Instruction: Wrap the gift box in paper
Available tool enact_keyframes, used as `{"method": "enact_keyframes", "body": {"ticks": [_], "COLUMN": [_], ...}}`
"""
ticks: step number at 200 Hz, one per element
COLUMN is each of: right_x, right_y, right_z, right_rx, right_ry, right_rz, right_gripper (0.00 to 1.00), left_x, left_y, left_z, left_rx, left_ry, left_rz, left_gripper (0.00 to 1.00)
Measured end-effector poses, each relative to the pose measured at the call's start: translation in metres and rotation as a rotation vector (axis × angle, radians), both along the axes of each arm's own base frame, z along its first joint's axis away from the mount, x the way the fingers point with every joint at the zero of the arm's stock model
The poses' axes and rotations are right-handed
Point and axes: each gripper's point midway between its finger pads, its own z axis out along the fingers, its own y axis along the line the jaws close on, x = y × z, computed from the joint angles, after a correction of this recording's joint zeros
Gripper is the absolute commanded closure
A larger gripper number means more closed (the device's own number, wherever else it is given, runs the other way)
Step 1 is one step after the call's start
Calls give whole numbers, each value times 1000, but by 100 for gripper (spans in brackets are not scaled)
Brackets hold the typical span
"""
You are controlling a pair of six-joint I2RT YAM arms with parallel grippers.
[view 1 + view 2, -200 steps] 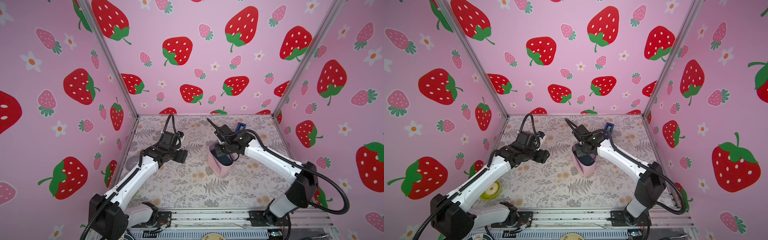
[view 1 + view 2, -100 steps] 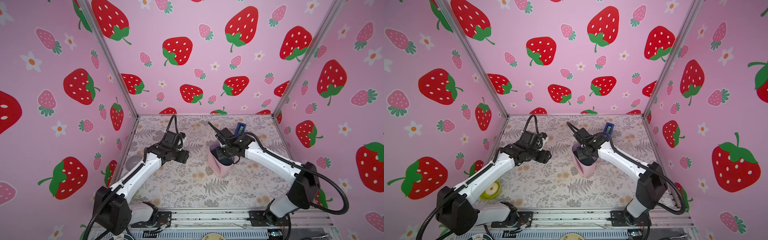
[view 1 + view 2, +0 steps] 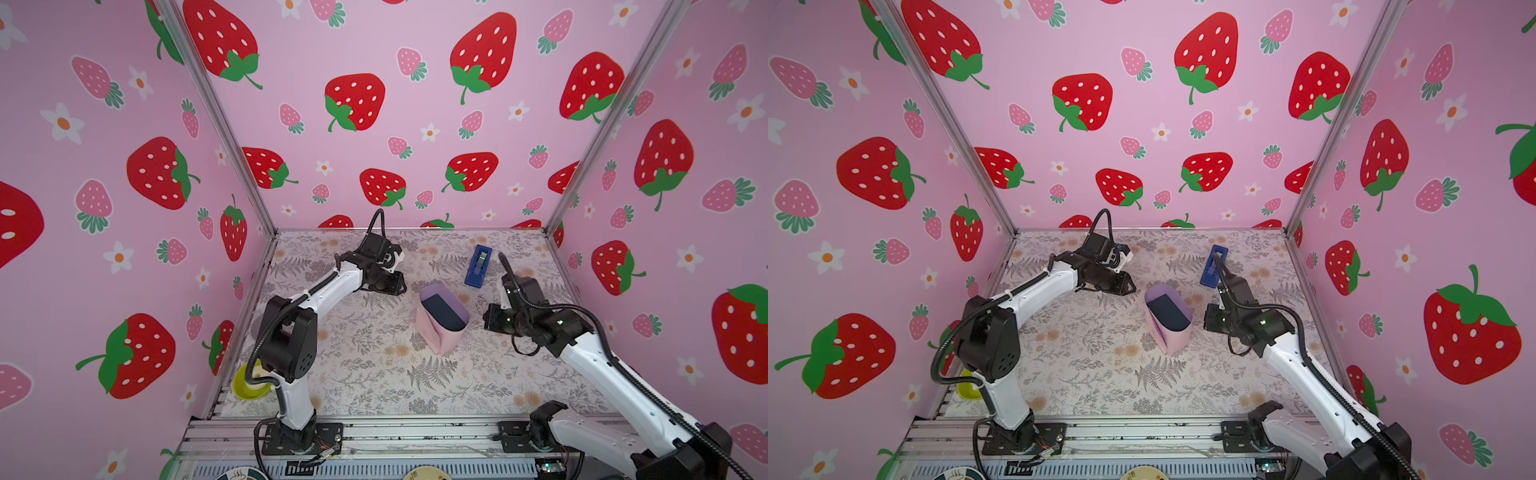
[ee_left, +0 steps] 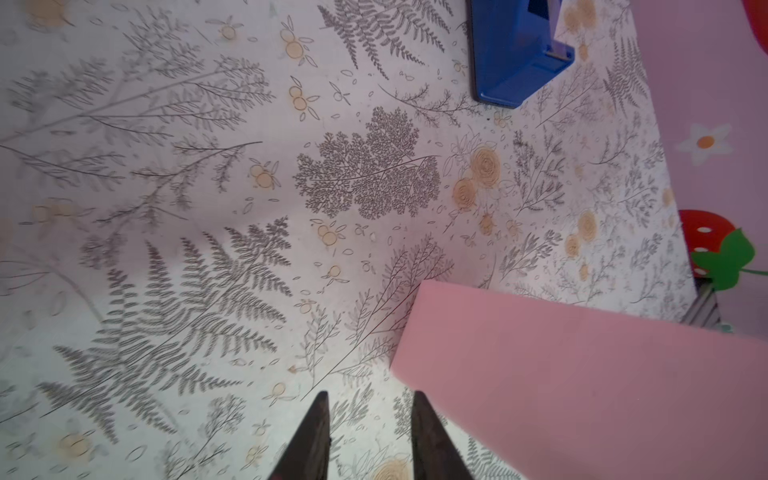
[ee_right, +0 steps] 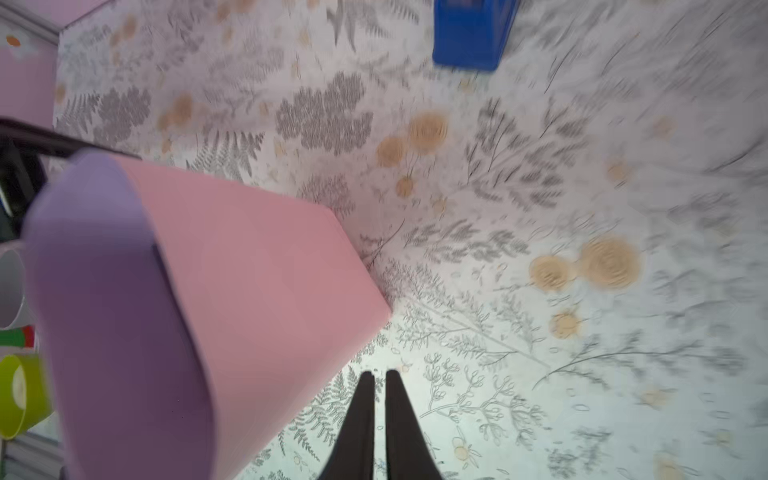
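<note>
L end effector (image 4: 370,395) narrow-gapped, R end effector (image 5: 378,373) near-closed; smooth paper (image 3: 436,337) curls round matte gift box (image 3: 444,311).

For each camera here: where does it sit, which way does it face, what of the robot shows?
Top views: high above the arms' bases, looking down at the table; the left arm and right arm show, the paper around the gift box.
Left wrist: on the left arm, looking past the left gripper, jaws apart, at paper and tape dispenser.
Right wrist: on the right arm, past the right gripper, jaws almost closed, at the paper.
Shared: both wrist views show paper and tape dispenser.
</note>
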Motion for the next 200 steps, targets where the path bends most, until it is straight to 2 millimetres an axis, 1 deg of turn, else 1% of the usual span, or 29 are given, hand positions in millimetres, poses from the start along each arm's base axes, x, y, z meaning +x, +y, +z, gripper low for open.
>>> {"method": "enact_keyframes", "body": {"ticks": [8,21,32,44,66,87,115,133,153,175,200], "right_x": [-10,-24,-31,-32,-22,-13,-11,-8,-4,3,8], "right_y": [5,12,19,28,45,56,64,67,73,82,101], "right_z": [-23,-50,-65,-72,-72,-71,-76,-76,-76,-76,-74], "right_rx": [36,101,157,213,288,337,347,344,341,340,330], "right_ry": [54,121,156,174,169,155,185,190,196,204,202], "right_rz": [7,17,26,36,61,84,116,136,165,198,259], "right_gripper": [89,89,89,89,89,89,89,89,89,89,89], "left_x": [-1,-6,-12,-17,-26,-34,-40,-46,-57,-80,-109], "left_y": [-7,-15,-21,-27,-32,-36,-30,-21,-8,10,35], "left_z": [-9,-23,-33,-40,-42,-41,-42,-40,-37,-38,-46], "left_rx": [-10,-31,-53,-79,-126,-167,-183,-174,-152,-114,-60], "left_ry": [30,84,137,179,226,254,260,257,248,253,277], "left_rz": [-14,-34,-45,-58,-69,-76,-60,-39,-15,15,70], "left_gripper": [69,70,71,71,71,71,71,71,71,71,71]}}
